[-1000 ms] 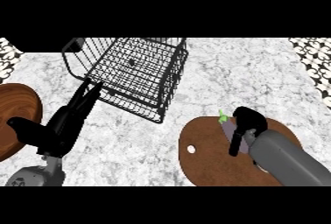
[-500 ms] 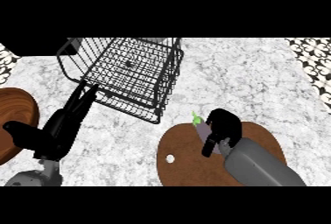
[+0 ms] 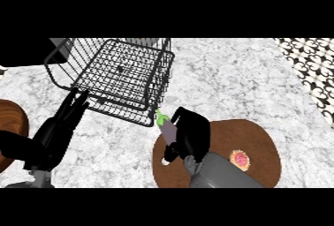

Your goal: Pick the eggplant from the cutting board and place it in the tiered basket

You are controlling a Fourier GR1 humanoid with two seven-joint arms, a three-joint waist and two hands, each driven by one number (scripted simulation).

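The eggplant [image 3: 167,129] is dull purple with a bright green stem end. The right hand [image 3: 190,134] and left hand [image 3: 64,126] are black, and the right forearm [image 3: 220,174] is grey. The round cutting board [image 3: 261,141] is dark brown wood grain. On its right part is a small round thing [image 3: 240,159], pink-red inside a yellow-orange rim. The tiered basket [image 3: 124,73] is black wire. The counter [image 3: 228,75] is white marble veined in grey. At far right is a patterned strip [image 3: 312,66], a black-and-white floral design. At the left edge is a wooden round [image 3: 12,119], brown.
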